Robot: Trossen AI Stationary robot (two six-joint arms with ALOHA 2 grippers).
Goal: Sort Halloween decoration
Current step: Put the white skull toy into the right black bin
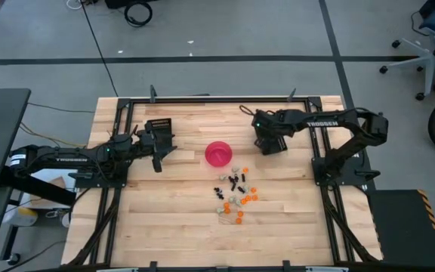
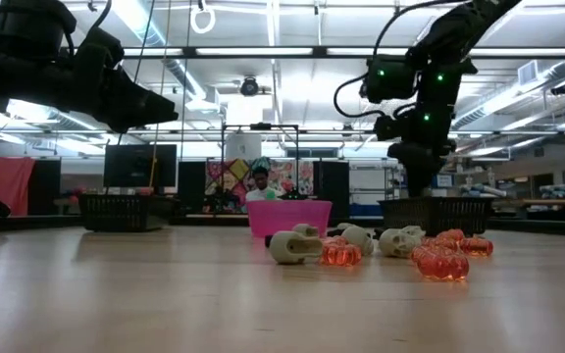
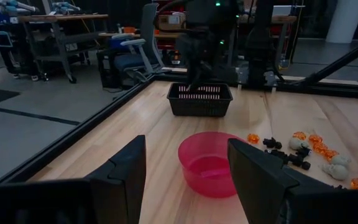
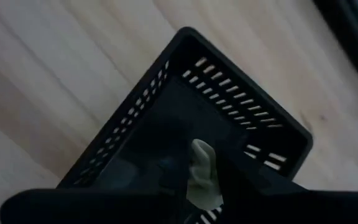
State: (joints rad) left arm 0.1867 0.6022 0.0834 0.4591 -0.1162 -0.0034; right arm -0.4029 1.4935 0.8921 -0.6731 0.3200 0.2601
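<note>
Beneath both arms spreads the wooden worktop point(image 1: 172, 219), framed by black rails. Under the right hand point(image 1: 269, 143) stands a black slotted tray point(image 4: 185, 124), seen from the left wrist as a basket point(image 3: 200, 99) directly below that arm; the right wrist view looks straight down into it, and a whitish-grey trinket point(image 4: 202, 171) shows pinched at the tips of the right hand, hanging over the tray's floor, so that hand is closed on the piece. A second black tray point(image 1: 159, 125) sits just beside the left hand point(image 1: 159, 155), on the side toward the worktop's far edge. The left hand hovers above the wood with its two dark fingers point(image 3: 126, 171) spread wide and nothing between them. Ahead of those open fingers, between the two hands, rests the pink bowl point(image 1: 218, 153); in the left wrist view its inside point(image 3: 211, 163) looks bare apart from a pale glint. Beyond the bowl from the left hand, and nearer the front edge than the right hand, lies the Halloween decoration point(image 1: 236, 195), a loose scatter of tiny pieces well apart from both hands. In the low view the closest ones are pale skull shapes point(image 2: 295, 245) and clear orange pumpkins point(image 2: 443, 263); small black pieces point(image 3: 284, 154) lie on the bowl's side of the scatter. A person point(image 2: 259, 183) sits far behind the worktop in the room
</note>
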